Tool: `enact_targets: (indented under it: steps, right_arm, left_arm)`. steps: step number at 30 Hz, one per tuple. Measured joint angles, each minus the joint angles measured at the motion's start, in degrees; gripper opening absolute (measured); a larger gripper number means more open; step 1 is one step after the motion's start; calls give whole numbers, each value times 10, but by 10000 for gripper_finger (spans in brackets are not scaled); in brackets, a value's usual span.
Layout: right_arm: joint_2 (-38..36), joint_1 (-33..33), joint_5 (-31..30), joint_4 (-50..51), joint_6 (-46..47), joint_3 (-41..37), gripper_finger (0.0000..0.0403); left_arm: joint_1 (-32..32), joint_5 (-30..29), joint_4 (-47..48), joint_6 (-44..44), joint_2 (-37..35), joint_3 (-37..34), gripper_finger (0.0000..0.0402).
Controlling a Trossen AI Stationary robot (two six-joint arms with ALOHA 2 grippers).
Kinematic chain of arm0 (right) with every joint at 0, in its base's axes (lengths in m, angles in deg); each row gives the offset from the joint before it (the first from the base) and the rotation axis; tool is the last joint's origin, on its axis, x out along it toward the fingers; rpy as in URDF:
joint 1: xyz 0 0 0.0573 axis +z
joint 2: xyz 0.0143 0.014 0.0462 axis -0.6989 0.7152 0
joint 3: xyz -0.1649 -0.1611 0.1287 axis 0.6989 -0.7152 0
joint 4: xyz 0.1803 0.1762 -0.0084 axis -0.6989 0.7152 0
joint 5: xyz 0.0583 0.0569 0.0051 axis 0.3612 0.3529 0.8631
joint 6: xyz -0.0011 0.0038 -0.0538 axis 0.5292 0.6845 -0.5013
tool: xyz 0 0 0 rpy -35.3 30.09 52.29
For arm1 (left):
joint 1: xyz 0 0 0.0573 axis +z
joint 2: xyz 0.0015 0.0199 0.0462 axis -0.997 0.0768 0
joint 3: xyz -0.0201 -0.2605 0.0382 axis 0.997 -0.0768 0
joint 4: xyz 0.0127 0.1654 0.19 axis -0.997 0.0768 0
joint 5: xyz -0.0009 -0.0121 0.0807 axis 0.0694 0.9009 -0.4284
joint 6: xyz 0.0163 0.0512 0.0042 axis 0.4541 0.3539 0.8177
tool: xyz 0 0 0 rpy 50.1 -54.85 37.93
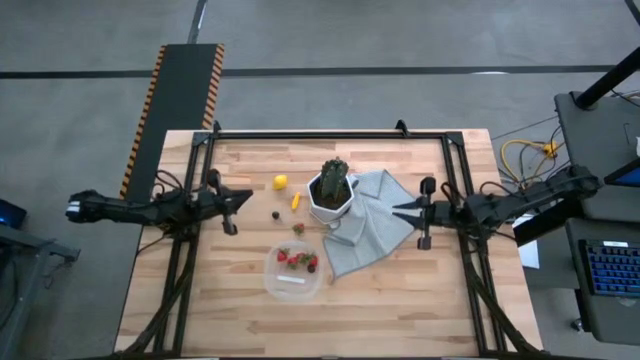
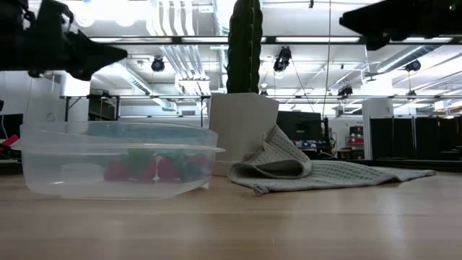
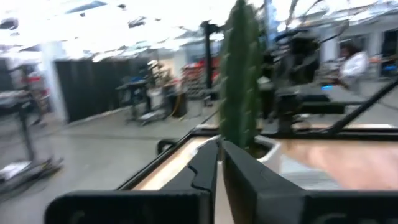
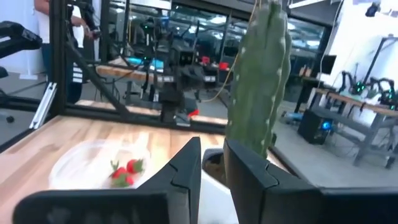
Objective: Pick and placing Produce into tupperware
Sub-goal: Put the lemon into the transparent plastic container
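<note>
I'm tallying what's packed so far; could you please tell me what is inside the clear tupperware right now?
The tupperware holds red strawberries with green tops, bunched along one side, and a white label. The exact count is unclear, since they overlap and the low view blurs them through the wall.

Overhead down, low level, wrists facing cactus (image 1: 334,180) (shared)

The tupperware (image 1: 294,273) is a clear, rounded-square container with a small white label, standing upright and uncovered on the counter (image 1: 200,310) near its front edge. Inside it lie several red strawberries (image 1: 296,260), bunched toward the back half. Outside it, a yellow lemon (image 1: 281,182) sits well behind; a small yellow piece (image 1: 295,201) lies nearer, a dark berry (image 1: 276,214) beside it, and another strawberry (image 1: 298,229) rests just behind the container.
</note>
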Motion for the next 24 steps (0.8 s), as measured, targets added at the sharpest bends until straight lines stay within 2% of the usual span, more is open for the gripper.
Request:
enact_targets:
  steps: [6, 11, 15, 17, 18, 24]
  right_arm:
    - [0, 0, 0, 3, -54, 23, 59]
    - [0, -1, -1, 4, -88, 28, 63]
    - [0, -13, -1, 3, -80, 23, 62]
    - [0, -22, -2, 6, -75, 18, 60]
    - [0, -27, -2, 10, -73, 17, 59]
    - [0, -51, -2, 22, -71, 16, 62]
  left_arm:
    - [0, -71, -5, -1, 53, 45, 85]
    - [0, -98, 0, -1, 104, 116, 138]
    - [0, -196, 24, -3, 169, 185, 166]
    - [1, -264, 55, -29, 198, 222, 176]
    - [3, -276, 74, -47, 211, 241, 178]
    - [19, -265, 235, -146, 301, 359, 180]
